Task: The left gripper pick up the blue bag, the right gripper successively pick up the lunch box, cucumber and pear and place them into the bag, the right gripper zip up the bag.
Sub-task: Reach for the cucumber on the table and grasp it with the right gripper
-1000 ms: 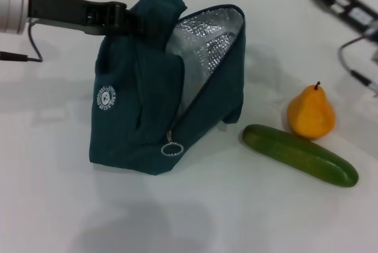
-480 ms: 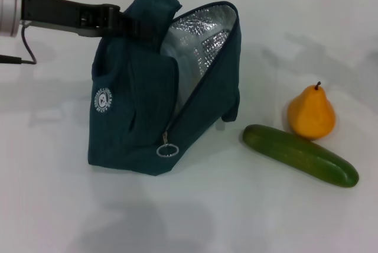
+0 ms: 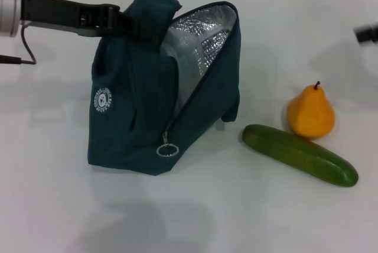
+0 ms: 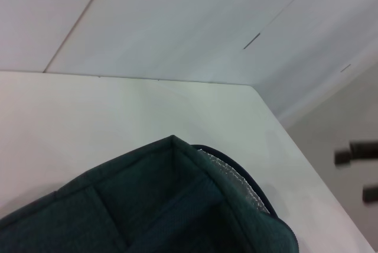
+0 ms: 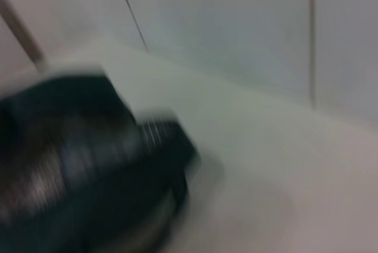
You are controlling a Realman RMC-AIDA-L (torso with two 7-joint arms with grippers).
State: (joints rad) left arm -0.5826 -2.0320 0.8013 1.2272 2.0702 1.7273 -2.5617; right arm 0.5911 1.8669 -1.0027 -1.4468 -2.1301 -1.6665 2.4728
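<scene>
The blue bag (image 3: 159,87) is stood on the desk (image 3: 236,217), left of centre, with its open mouth turned toward the right and the far side. The left tool (image 3: 133,25) is placed at the bag's top left, against the handle there, its arm reaching in from the left edge. The cucumber (image 3: 300,155) is laid on the desk to the right of the bag, apart from it, angled from near the bag toward the near right. The pear (image 3: 311,113) is stood upright just behind the cucumber. The right tool (image 3: 366,33) is seen only at the far right edge, well behind the pear.
</scene>
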